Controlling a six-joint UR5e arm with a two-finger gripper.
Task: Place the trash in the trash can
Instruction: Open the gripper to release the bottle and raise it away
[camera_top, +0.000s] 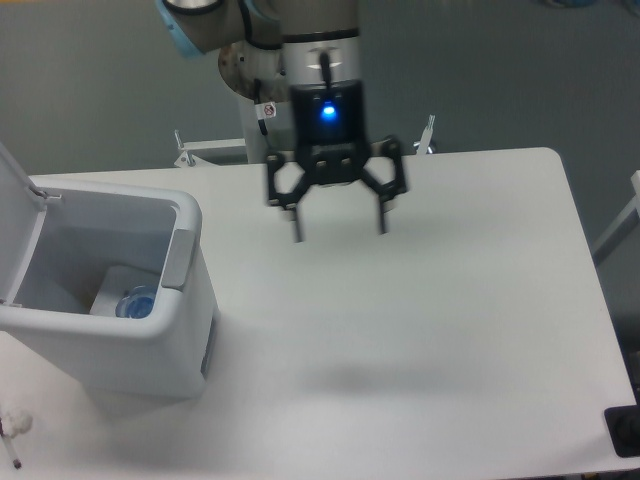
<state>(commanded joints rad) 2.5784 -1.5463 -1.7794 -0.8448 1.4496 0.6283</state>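
Note:
The trash can (130, 345) stands at the table's left with its white lid (15, 225) swung up. Inside it lies the clear bottle, its blue cap (137, 303) showing near the bottom. A small whitish wrapper-like scrap (14, 423) sits on the table at the front left corner, beside a thin dark stick. My gripper (338, 235) hangs open and empty over the table's back middle, well to the right of the trash can.
The arm's base and metal brackets (427, 133) stand behind the table's back edge. A dark block (624, 432) sits at the front right corner. The table's right edge runs near a grey frame (618, 228).

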